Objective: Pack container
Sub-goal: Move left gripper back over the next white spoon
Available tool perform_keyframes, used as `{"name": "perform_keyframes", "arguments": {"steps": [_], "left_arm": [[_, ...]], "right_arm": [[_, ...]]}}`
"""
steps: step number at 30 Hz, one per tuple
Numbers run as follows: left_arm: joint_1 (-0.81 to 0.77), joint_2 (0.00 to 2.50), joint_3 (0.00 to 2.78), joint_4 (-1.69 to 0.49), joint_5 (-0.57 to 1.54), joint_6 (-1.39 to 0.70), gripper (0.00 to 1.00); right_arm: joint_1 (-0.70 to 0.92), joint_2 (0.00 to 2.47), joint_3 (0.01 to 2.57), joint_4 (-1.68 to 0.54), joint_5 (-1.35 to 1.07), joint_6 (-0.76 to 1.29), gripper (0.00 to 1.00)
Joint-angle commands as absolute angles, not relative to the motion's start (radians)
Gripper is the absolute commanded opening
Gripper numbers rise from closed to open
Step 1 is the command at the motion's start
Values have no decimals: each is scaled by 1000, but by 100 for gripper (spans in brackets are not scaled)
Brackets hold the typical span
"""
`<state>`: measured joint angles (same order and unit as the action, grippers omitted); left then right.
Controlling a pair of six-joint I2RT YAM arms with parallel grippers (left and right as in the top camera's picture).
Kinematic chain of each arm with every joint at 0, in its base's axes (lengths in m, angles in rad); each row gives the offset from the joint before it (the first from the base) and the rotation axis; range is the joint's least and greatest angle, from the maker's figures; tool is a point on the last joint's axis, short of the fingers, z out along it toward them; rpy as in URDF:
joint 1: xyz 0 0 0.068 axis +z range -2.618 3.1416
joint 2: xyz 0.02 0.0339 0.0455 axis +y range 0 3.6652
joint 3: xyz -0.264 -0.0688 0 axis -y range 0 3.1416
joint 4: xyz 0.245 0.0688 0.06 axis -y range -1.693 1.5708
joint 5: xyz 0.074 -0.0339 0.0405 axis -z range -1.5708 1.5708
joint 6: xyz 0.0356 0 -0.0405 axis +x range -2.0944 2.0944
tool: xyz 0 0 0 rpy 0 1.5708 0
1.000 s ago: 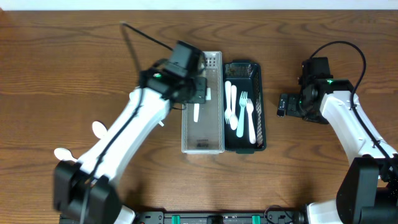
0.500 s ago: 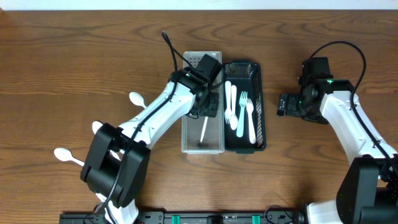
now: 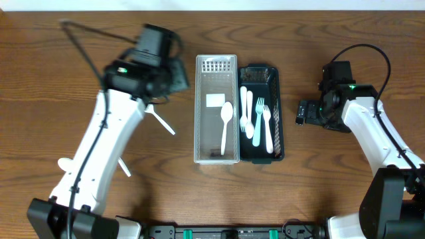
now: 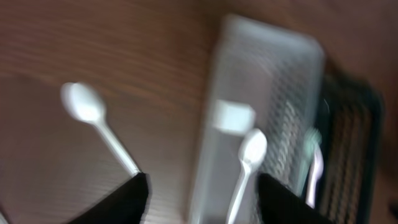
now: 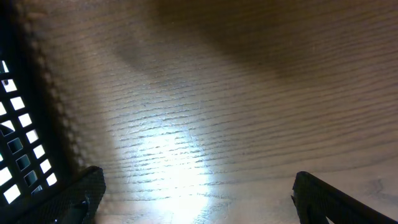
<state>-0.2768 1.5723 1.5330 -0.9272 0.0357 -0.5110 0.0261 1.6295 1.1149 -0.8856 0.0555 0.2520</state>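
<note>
1. Our left gripper (image 3: 174, 76) hovers just left of the clear tray (image 3: 197, 133), jaws apart, empty.
2. Our right gripper (image 3: 302, 113) hangs well right of that tray, jaws spread wide, empty.

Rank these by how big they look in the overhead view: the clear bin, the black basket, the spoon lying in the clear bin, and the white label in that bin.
1. clear bin and black basket: too alike to split; the clear bin is perhaps slightly longer.
2. spoon
3. white label
</note>
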Motion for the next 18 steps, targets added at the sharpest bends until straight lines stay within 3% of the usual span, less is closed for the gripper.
{"name": "perform_keyframes", "arguments": {"steps": [1,3,6,18], "left_arm": [[-195,1630,1504,-938,13,-670,69],[-160,1674,1501,-938,18,-671,72],[-134,1750,1501,-940,18,-671,86],[-74,2003,1500,-946,107,-671,87]], "right_arm": [[21,1631,1112,-886,52,253,99],[21,1631,1112,-886,51,254,99],[21,1631,1112,-887,51,253,99],[20,1631,1112,-890,52,253,99]]}}
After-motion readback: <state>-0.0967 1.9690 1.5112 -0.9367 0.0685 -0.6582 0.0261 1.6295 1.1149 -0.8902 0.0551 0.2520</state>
